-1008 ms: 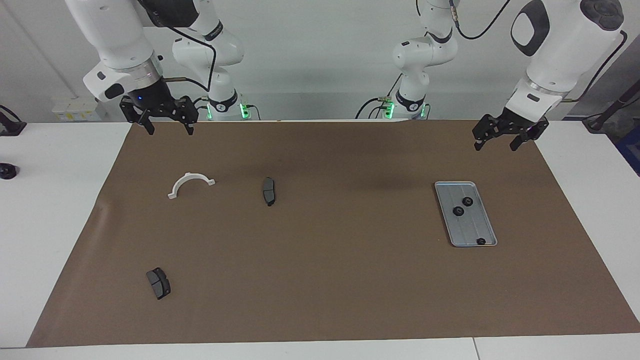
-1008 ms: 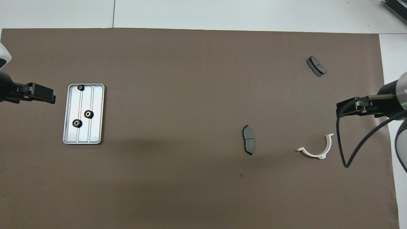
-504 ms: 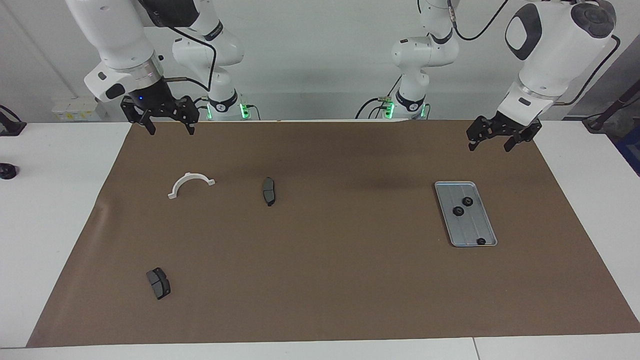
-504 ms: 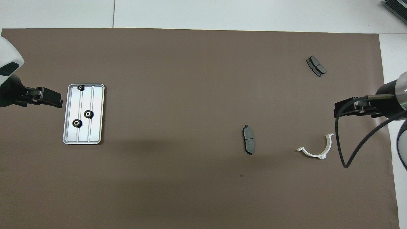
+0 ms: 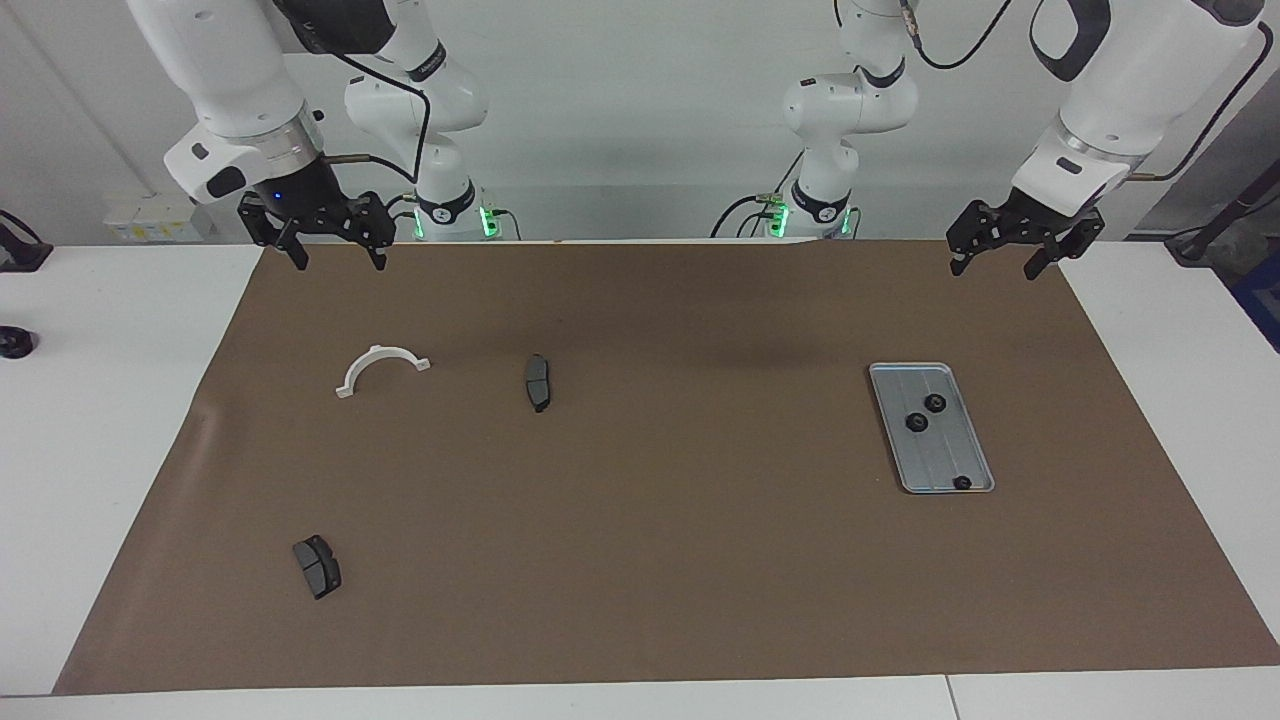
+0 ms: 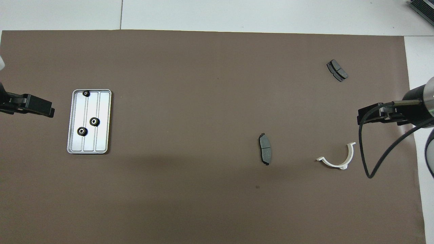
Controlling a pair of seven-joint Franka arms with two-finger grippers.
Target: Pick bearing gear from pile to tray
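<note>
Three gears lie in the tray, below the empty, open left tool. Small, hard, probably slippery: pinch across the toothed rim. Right tool waits open.

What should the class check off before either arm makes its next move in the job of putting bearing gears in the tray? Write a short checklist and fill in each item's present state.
1. Tray lies flat on the brown mat: ok.
2. Gears in the tray: three bearing gears lie inside its rim: ok.
3. Gears left to pick: none shows on the mat outside the tray: ok.
4. Left claw is open, holds nothing and hangs over the mat's edge near the tray: ok.
5. Right claw is open, holds nothing and waits above the white curved bracket's end of the mat: ok.
6. Two brake pads lie apart from the tray: ok.
</note>
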